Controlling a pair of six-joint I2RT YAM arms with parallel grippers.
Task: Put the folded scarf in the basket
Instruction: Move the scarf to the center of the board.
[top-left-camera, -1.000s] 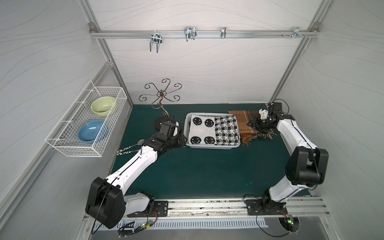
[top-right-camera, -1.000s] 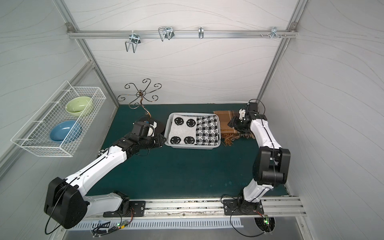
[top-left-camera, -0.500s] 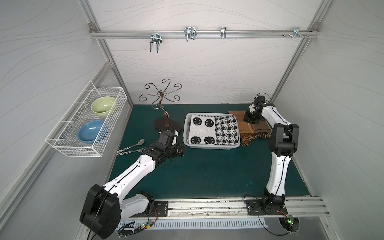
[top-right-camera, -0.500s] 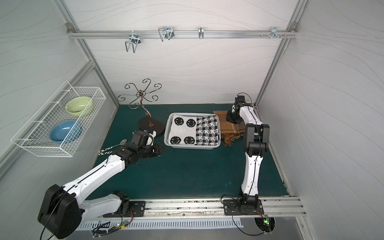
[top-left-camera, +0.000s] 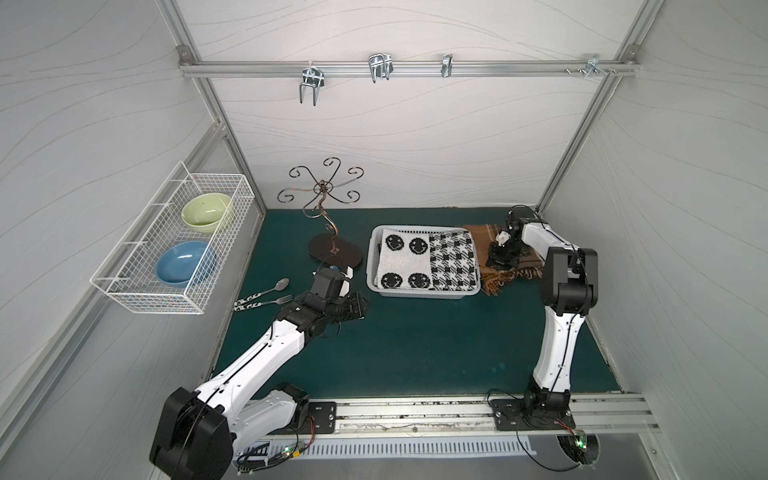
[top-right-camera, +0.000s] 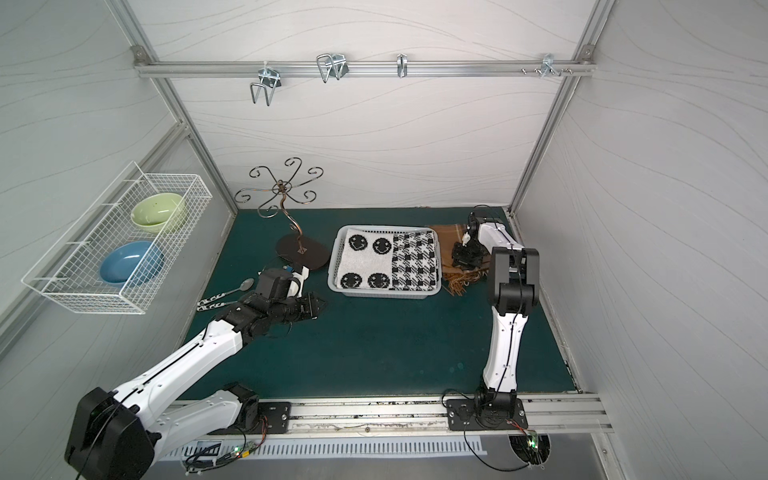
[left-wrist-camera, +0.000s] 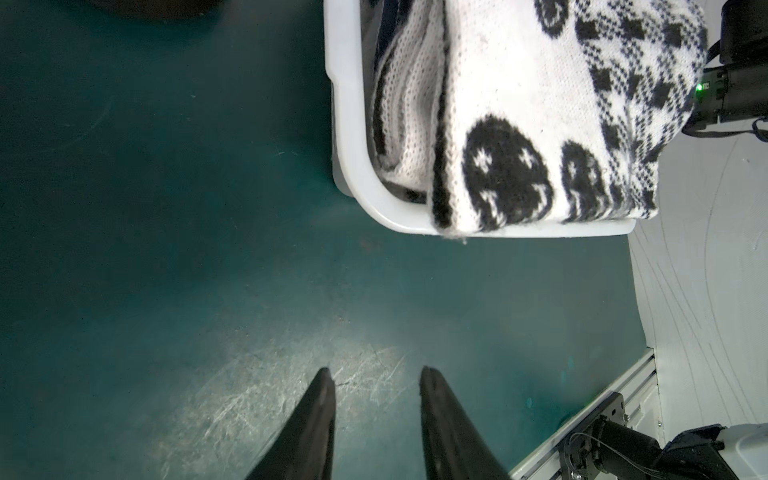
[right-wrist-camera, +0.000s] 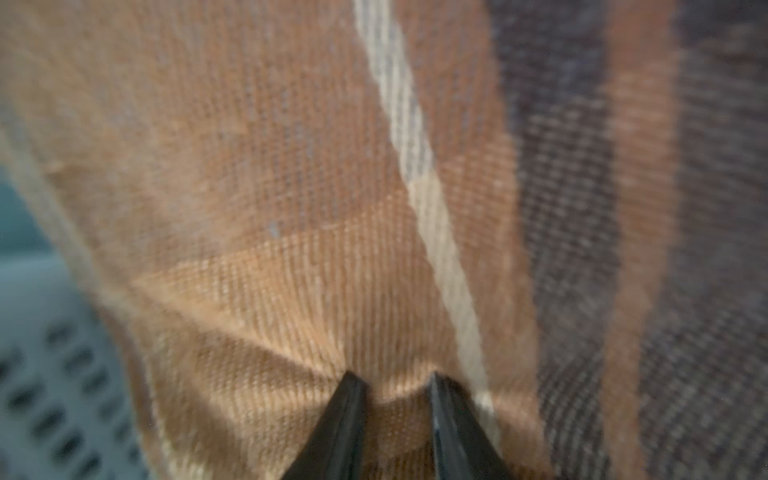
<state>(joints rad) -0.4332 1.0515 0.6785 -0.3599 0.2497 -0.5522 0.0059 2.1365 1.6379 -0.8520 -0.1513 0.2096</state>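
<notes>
The white perforated basket (top-left-camera: 428, 294) (top-right-camera: 386, 293) stands at the back middle of the green mat. A black-and-white knitted folded scarf (top-left-camera: 424, 259) (left-wrist-camera: 511, 104) fills it. A brown plaid folded scarf (top-left-camera: 478, 239) (right-wrist-camera: 291, 208) with fringe lies on the mat against the basket's right side. My right gripper (top-left-camera: 500, 262) (right-wrist-camera: 392, 380) points down onto it, shut on a bunched ridge of its cloth. My left gripper (top-left-camera: 361, 307) (left-wrist-camera: 376, 374) hovers open and empty over bare mat, left of the basket's front left corner (left-wrist-camera: 345, 124).
A metal hook stand (top-left-camera: 328, 232) stands left of the basket. A spoon and fork (top-left-camera: 266, 293) lie beside my left wrist. A white wire rack (top-left-camera: 174, 249) with two bowls hangs on the left wall. The right wall is close behind my right arm.
My left arm has drawn back from the basket's left end toward the front. My right arm has folded upright, and its jaws have narrowed onto the brown scarf.
</notes>
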